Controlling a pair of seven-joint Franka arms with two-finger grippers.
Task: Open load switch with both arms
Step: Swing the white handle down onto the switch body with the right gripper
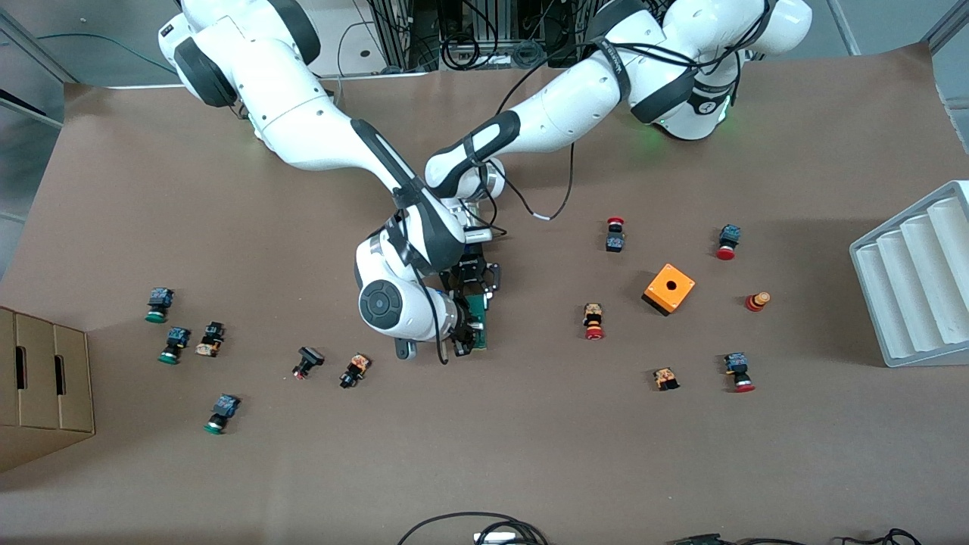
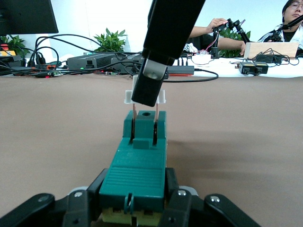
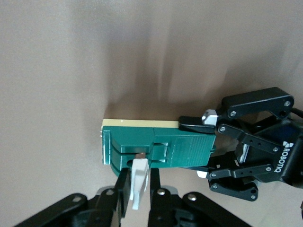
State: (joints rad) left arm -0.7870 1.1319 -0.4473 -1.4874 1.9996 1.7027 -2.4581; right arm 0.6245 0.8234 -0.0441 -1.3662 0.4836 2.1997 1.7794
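Tabletop (image 1: pixel 530 454) comes first: big, brown and flat, with many small buttons lying around on it. Two white arms reach in and meet near its middle. The right arm (image 1: pixel 303 113) comes from its own end, and the left arm (image 1: pixel 575 106) comes from the other end.

Next is the load switch (image 2: pixel 137 161), a slim dark green bar. It looks hard and stiff, light for its size, with smooth plastic sides that might slip. It seems to be lifted a little off the tabletop, but that is hard to tell.

The left end effector (image 2: pixel 135 208) is closed on one end of the green bar and holds it flat. That thick end looks like a good place to hold, since it is wide and strong.

The right end effector (image 3: pixel 137 189) is at the other end of the bar. Its fingers are still part open around the small white block (image 3: pixel 138 182), which sits on two thin metal pins (image 2: pixel 135 124). Those pins look easy to bend, so a straight, gentle pull would be best.
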